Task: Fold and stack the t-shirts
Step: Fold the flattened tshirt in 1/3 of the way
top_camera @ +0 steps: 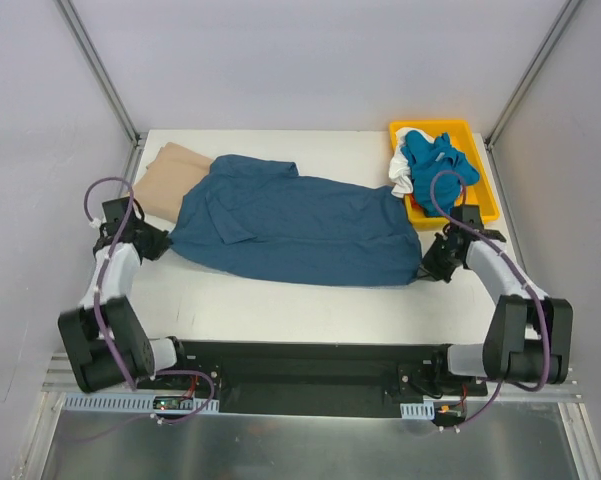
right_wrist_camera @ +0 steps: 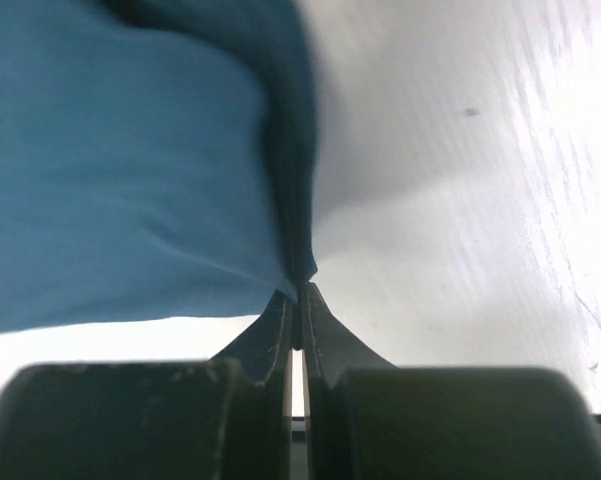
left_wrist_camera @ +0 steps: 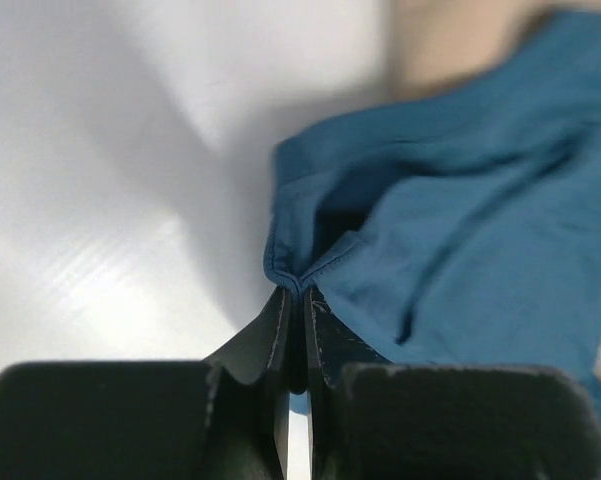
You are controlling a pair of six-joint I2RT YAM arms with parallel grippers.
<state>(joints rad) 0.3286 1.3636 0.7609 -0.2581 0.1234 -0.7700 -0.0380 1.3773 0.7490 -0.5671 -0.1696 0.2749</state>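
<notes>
Left end effector (left_wrist_camera: 298, 292): jaws pressed together on a small pinch of the teal shirt (top_camera: 290, 225), at its near-left corner; the cloth puckers right at the tips.
Right end effector (right_wrist_camera: 300, 288): jaws likewise closed, on a thin fold at the teal shirt's near-right corner; only a sliver of cloth sits between the tips.
Teal shirt: spread sideways across the middle of the counter (top_camera: 280, 300); mostly flat, with wrinkles toward its left end.
Tan shirt (top_camera: 170, 178): behind the teal shirt's left end and partly under it.
Tray (top_camera: 460, 212): just beside the teal shirt's far-right corner; a blue shirt (top_camera: 435, 155) and a white shirt (top_camera: 402, 170) lie bunched in it.
Step in hand: likely lifting the teal shirt to spread it out, as both near corners are gripped.
Doing it well: raise both corners together and level; keep the hem taut between them; lift it high enough for the teal shirt to hang clear of the counter; go slowly, since both pinches look shallow and could slip; avoid dragging the tan shirt along.
Arm pose: each arm flanks one end of the teal shirt; elbows raised; wrists low at the counter and turned inward toward its near corners.
</notes>
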